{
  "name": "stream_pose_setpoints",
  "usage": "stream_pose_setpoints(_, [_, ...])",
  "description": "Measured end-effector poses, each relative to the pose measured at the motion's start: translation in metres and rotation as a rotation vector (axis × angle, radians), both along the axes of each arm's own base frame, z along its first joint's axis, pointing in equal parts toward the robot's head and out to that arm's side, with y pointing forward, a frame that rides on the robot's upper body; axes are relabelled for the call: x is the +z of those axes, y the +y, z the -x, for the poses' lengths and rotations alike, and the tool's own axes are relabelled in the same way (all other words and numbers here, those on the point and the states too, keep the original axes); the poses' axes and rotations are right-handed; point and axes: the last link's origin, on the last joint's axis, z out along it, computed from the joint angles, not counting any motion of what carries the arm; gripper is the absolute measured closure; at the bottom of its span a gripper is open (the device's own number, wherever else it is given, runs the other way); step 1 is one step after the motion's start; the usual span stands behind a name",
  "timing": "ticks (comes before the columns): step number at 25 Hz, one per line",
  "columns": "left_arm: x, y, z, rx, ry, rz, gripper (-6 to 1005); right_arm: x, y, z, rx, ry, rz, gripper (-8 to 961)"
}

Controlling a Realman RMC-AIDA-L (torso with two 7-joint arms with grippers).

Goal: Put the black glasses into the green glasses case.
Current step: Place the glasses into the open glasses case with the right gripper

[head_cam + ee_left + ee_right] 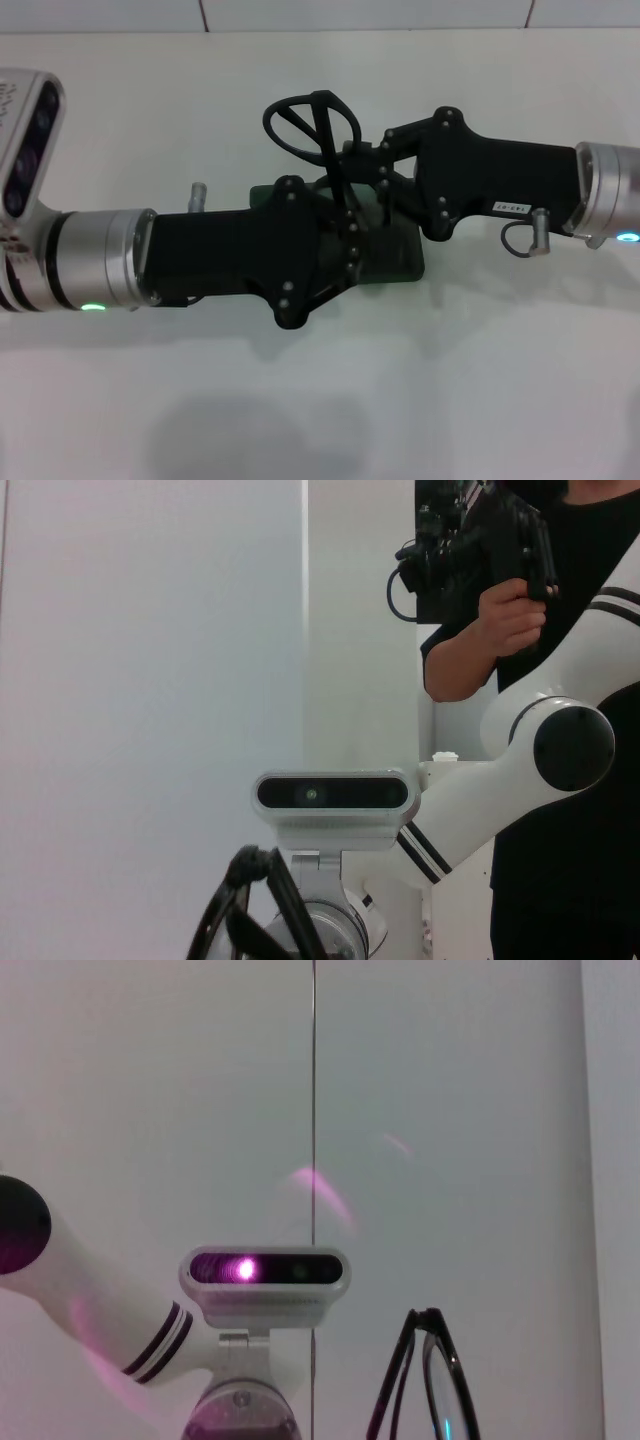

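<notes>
Black on black on dark green here, so it takes us a second to sort out. From the head view both arms meet over the middle of the white surface (480,380). We see the left claw (345,235) coming in from the left side and held high above the green glasses case (405,262), covering most of it, so only a corner and edge of green peek out beside and under the claw. We can't tell whether the case is open or closed under there. The right claw (368,160) reaches in from the right, and the black glasses (310,125) are at its tip, on the far side of the left claw and just beyond the case. They look pinched in the right claw, frame up off the surface, but honestly the fingers blend into everything, so we can't tell for sure; same for the left claw's fingers. Both wrist views catch part of the black frame at their edge.
</notes>
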Motion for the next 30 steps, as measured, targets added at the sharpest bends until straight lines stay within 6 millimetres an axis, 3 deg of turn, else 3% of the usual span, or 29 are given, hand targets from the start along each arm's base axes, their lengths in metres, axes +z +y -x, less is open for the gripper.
stream_pose_setpoints(30, [-0.0012,0.0031,-0.0018,0.003,0.003,-0.007,995,0.0022,-0.0073,0.0019,0.024,0.032,0.035,908])
